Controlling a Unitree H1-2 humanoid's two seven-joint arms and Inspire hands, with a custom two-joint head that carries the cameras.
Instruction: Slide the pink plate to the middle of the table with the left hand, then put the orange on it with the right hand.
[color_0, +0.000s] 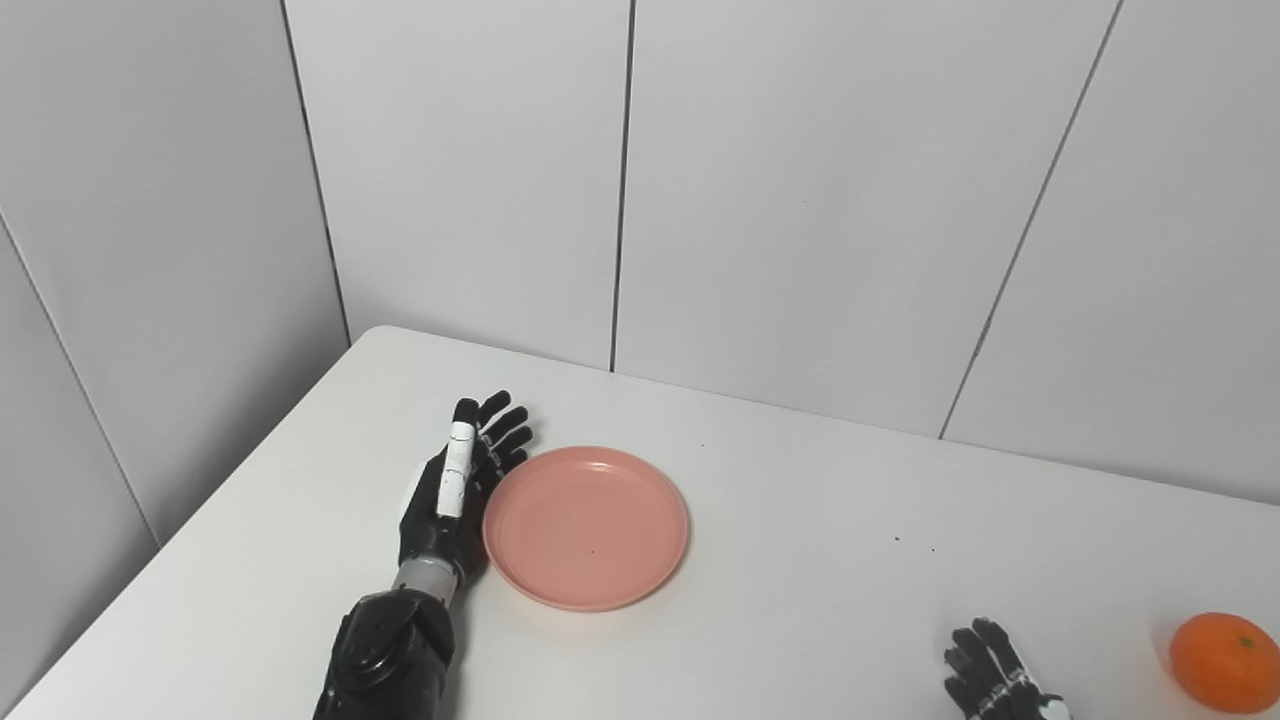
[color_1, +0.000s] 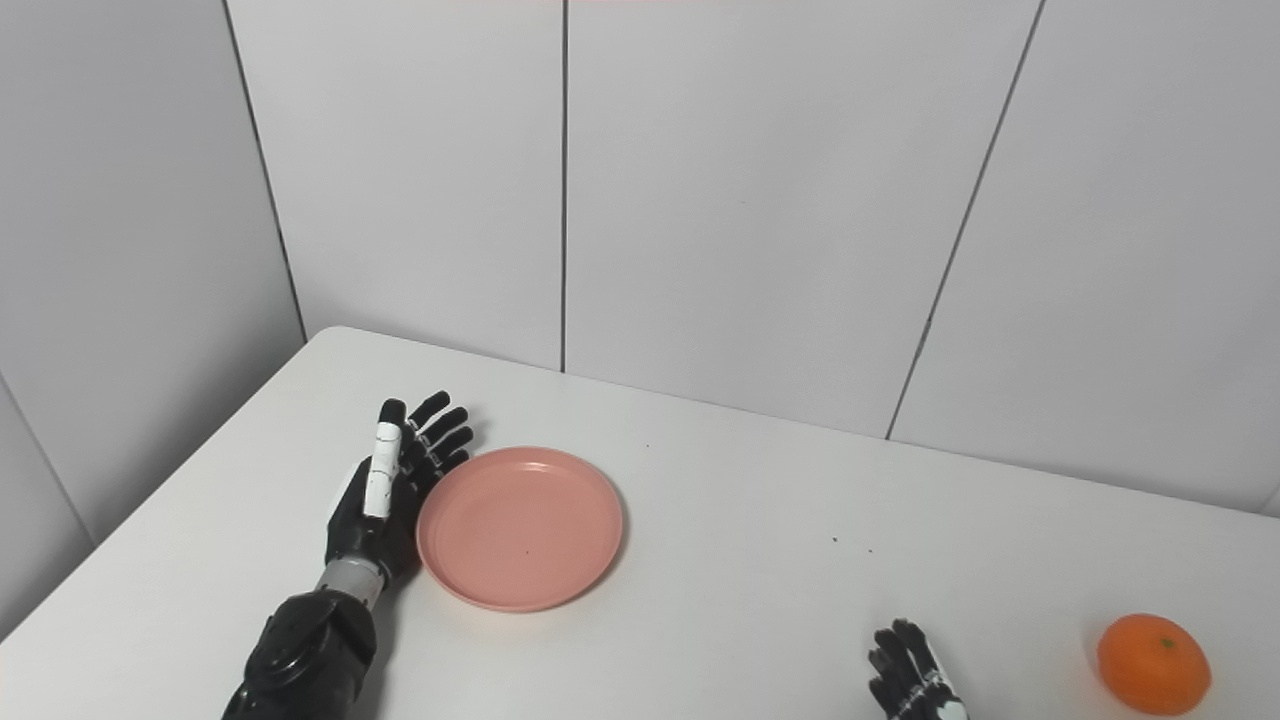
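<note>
The pink plate (color_0: 587, 527) lies flat on the white table (color_0: 800, 520), left of the table's middle. My left hand (color_0: 462, 490) is open, set on edge with its fingers straight, pressed against the plate's left rim. It also shows in the right eye view (color_1: 388, 490), beside the plate (color_1: 520, 527). The orange (color_0: 1224, 662) sits on the table at the far right, and shows in the right eye view (color_1: 1153, 663). My right hand (color_0: 995, 682) rests open at the bottom edge, left of the orange and apart from it.
White panelled walls (color_0: 800, 200) stand close behind the table and along its left side. The table's left edge runs diagonally near my left arm. Small dark specks mark the tabletop right of the plate.
</note>
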